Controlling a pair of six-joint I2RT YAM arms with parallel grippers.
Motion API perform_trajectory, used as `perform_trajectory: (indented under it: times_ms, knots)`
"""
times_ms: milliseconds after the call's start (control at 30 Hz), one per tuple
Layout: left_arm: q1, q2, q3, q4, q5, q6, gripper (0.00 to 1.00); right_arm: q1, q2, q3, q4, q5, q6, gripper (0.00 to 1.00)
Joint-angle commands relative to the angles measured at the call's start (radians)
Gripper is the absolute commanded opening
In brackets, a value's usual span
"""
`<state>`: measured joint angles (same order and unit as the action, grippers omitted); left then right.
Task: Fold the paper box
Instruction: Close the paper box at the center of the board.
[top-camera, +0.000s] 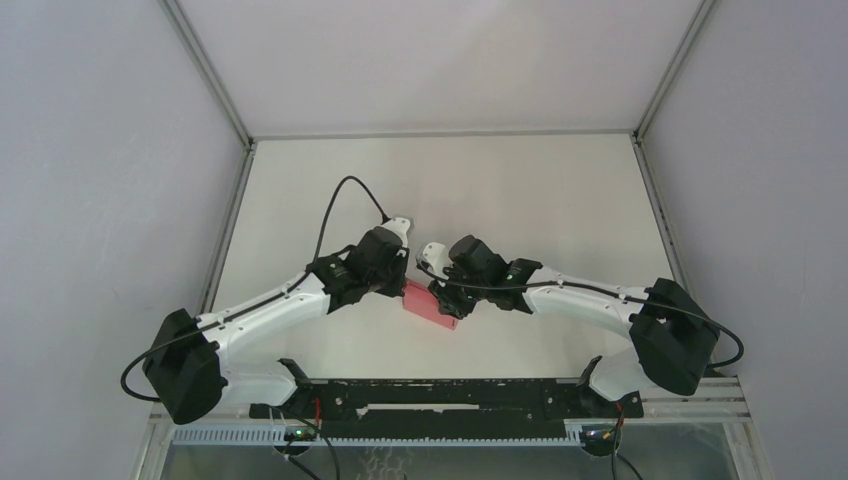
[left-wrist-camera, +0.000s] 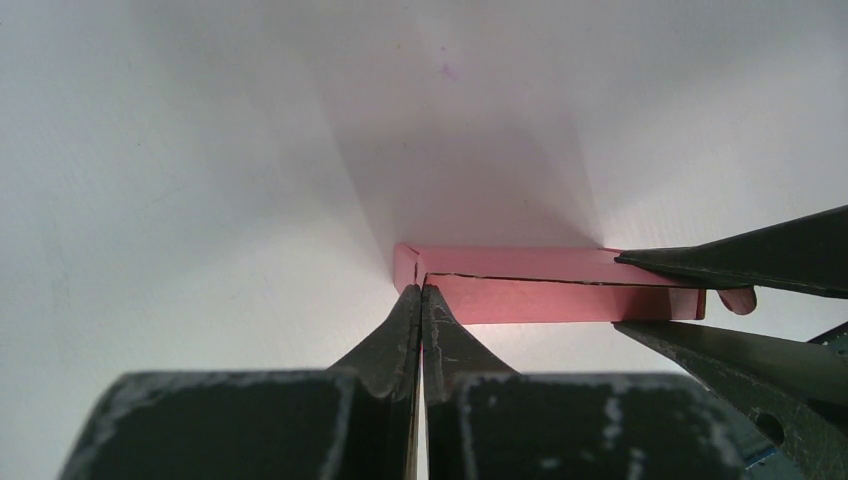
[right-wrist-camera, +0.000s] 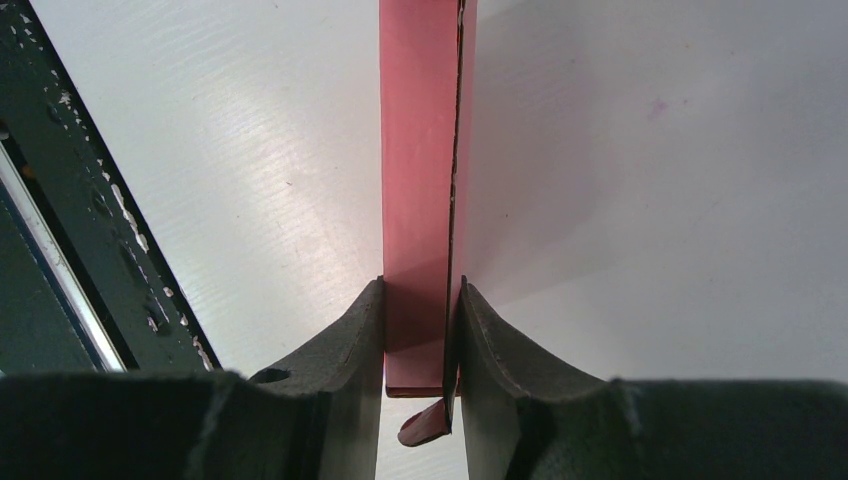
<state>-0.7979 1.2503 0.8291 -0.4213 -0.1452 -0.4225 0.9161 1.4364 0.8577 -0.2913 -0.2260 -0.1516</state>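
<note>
Paper box (top-camera: 432, 306) stretches crosswise over the white counter (top-camera: 520, 190); left hand (left-wrist-camera: 421, 300) pinches one end corner, right hand (right-wrist-camera: 422, 340) clamps the other.

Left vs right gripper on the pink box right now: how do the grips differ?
Left gripper pinches nearly shut on a thin edge at one corner of the paper box; right gripper stands wider, spanning the box's folded thickness. Left comes in across the box's length; right grips end-on at the opposite end, by a small rounded tab. Both hold the same box.
</note>
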Motion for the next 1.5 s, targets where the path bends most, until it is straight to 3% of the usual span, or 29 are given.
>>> perform_trajectory:
  times_ms: [0, 1467]
  knots:
    - [0.005, 0.009, 0.039, 0.006, 0.025, -0.021, 0.03, 0.001, -0.021, 0.017, -0.007, -0.004, -0.007, 0.1]
    - [0.006, 0.012, 0.048, -0.026, 0.033, -0.039, 0.03, -0.003, -0.016, 0.017, -0.006, -0.01, -0.006, 0.1]
